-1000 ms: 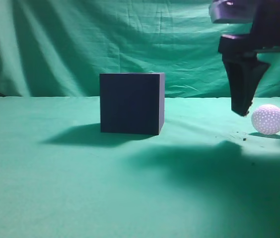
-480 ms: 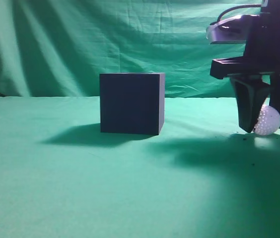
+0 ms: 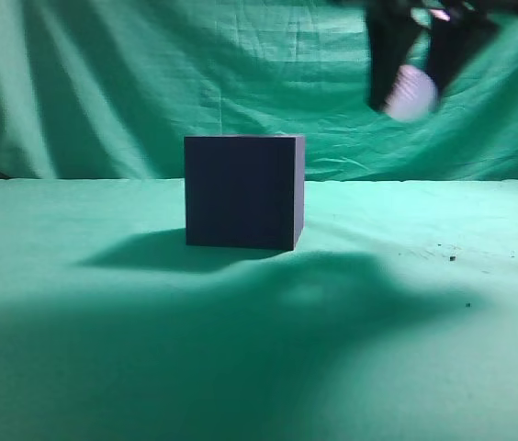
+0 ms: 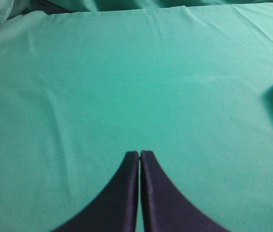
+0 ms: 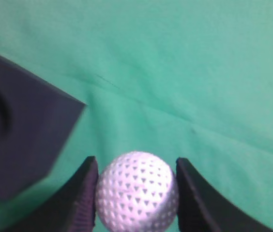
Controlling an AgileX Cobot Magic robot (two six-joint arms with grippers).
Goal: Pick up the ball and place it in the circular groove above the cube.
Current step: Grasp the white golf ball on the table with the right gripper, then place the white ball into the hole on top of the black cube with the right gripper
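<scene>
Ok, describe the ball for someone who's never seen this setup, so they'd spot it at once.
Start at the dark cube on the green cloth, then look up and to its right: the right claw hangs in the air there. The ball is clamped between its fingers, off the cloth. It is the only small, round, white thing in the scene, covered in tiny dimples.

This looks like a staged robot test set, not a home or a shop. A green cloth [image 3: 103,349] covers the whole table and a matching wrinkled green curtain [image 3: 149,83] hangs behind it as a backdrop. Only plain props sit here: a dark cube [image 3: 243,191] and a white dimpled ball [image 5: 136,191], lit hard enough to cast broad shadows.
</scene>
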